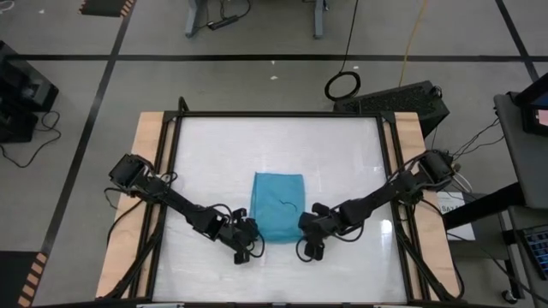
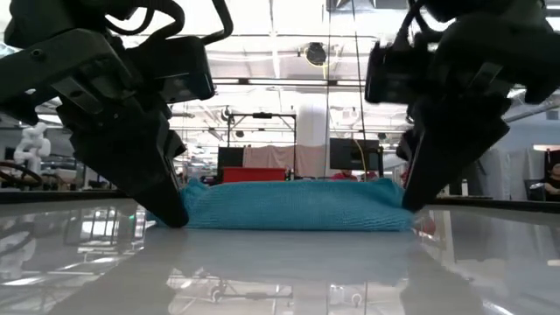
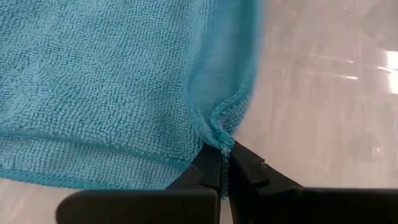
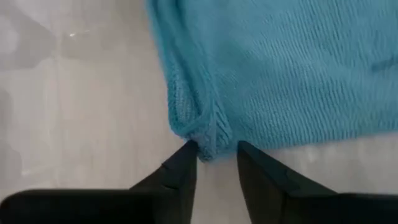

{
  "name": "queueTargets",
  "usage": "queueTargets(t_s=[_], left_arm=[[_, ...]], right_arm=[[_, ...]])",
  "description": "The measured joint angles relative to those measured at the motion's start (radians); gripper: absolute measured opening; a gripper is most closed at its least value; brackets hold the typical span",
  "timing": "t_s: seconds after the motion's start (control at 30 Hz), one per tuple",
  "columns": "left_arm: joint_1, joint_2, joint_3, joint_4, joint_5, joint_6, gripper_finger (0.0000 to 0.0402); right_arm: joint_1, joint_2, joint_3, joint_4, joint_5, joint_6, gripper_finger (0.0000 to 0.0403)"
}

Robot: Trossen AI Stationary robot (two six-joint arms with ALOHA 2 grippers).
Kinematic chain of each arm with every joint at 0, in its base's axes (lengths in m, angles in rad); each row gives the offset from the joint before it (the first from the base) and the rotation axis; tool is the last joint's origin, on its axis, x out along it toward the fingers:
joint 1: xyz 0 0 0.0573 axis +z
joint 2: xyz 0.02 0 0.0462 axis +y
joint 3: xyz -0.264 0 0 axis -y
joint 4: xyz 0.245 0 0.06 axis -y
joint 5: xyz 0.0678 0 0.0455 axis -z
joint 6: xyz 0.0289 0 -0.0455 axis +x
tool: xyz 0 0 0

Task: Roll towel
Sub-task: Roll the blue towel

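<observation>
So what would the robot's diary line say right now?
towel: flat on table | left tool: pinching near corner | right tool: open at other near corner | rolling: not started

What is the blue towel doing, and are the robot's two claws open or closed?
towel: lying flat on the table, not rolled yet, near corners bunched at the fingertips.
left gripper: shut, pinching one near corner.
right gripper: open, around the other near corner.
table: holding the towel.

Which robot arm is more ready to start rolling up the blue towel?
The left. Its left gripper is already pinched shut on a near corner of the towel. The right gripper sits open around the other corner.
</observation>
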Motion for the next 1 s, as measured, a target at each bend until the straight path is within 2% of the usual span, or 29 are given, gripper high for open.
queueTargets(t_s=[0.13,0.4,0.53,0.83,1.0], left_arm=[[0.0,0.001,0.0,0.0,0.003,0.0,0.0011],[0.0,0.002,-0.002,0.008,0.007,0.0,0.0011],[0.0,0.003,-0.003,0.024,0.011,0.009,0.0011],[0.0,0.003,-0.003,0.026,0.011,0.009,0.0011],[0.0,0.003,-0.003,0.024,0.011,0.01,0.0011]], right_arm=[[0.021,-0.042,0.0,-0.006,0.014,-0.107,0.013],[0.142,-0.094,0.0,0.049,0.142,-0.371,0.0132],[0.188,-0.045,0.002,0.135,0.204,-0.521,0.0132],[0.242,0.076,0.026,0.142,0.406,-0.714,0.0133],[0.244,0.101,0.03,0.143,0.415,-0.735,0.0141]])
